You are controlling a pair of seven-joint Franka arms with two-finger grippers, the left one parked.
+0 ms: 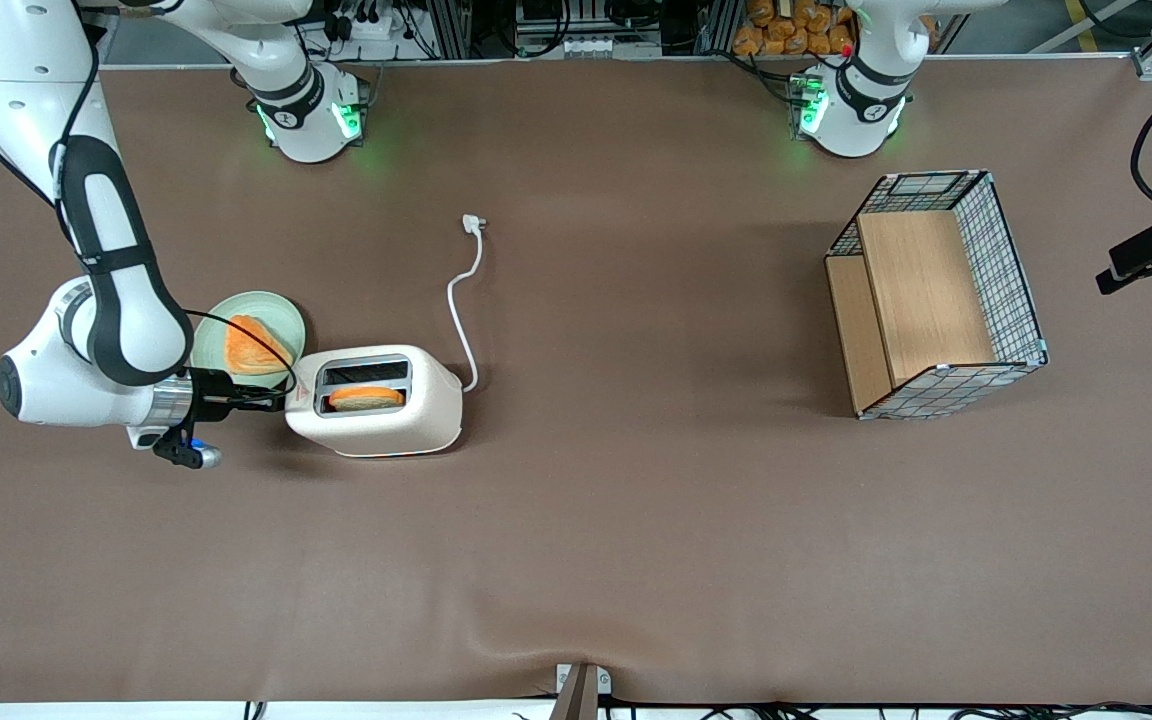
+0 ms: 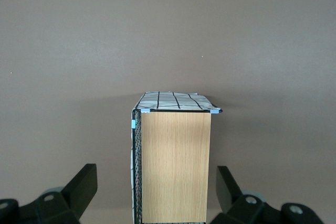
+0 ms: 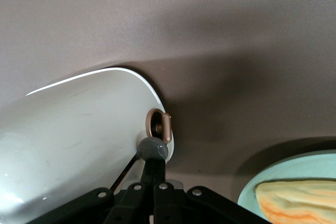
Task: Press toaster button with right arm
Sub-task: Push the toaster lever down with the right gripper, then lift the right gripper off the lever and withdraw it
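The cream-white toaster [image 1: 381, 405] lies on the brown table with a slice of toast [image 1: 366, 398] in its slot. My right arm [image 1: 106, 290] reaches in low from the working arm's end. Its slim black gripper [image 1: 274, 400] is shut, and the tips rest against the toaster's narrow end. In the right wrist view the shut gripper [image 3: 154, 160] touches the toaster button [image 3: 152, 148], a small grey nub on the toaster's [image 3: 79, 129] rounded end. A bronze ring-shaped knob [image 3: 159, 125] sits just above the nub. In the front view the gripper hides the button.
A pale green plate [image 1: 281, 318] with a piece of toast [image 1: 251, 345] stands beside the gripper, farther from the front camera, and its rim [image 3: 252, 187] shows in the wrist view. The toaster's white cord [image 1: 461, 310] runs to a plug [image 1: 474, 224]. A wire-and-wood basket [image 1: 936, 295] stands toward the parked arm's end.
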